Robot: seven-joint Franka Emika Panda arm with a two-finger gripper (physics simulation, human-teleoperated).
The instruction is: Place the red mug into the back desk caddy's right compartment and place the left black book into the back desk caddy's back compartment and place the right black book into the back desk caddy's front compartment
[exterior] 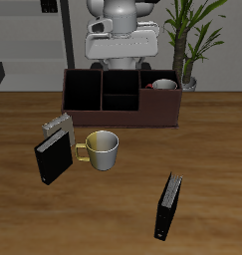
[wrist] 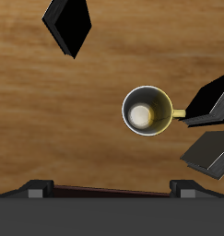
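The red mug [exterior: 164,86] stands inside the back desk caddy [exterior: 121,110], in its right compartment [exterior: 160,108]; only its rim and white inside show. The right black book [exterior: 169,206] [wrist: 69,23] stands upright near the table's front edge. The left black book [exterior: 53,156] [wrist: 210,100] stands beside a pale mug, ahead of the caddy. My gripper [wrist: 112,192] hangs high over the table behind the pale mug. It is open, its fingers [wrist: 35,188] wide apart with nothing between them. In the exterior view the gripper shows at the top.
A pale mug with a yellow handle [exterior: 101,149] [wrist: 146,111] stands between the books. A grey patterned book [exterior: 58,127] [wrist: 210,152] leans just behind the left black book. A potted plant [exterior: 189,40] stands behind the caddy's end.
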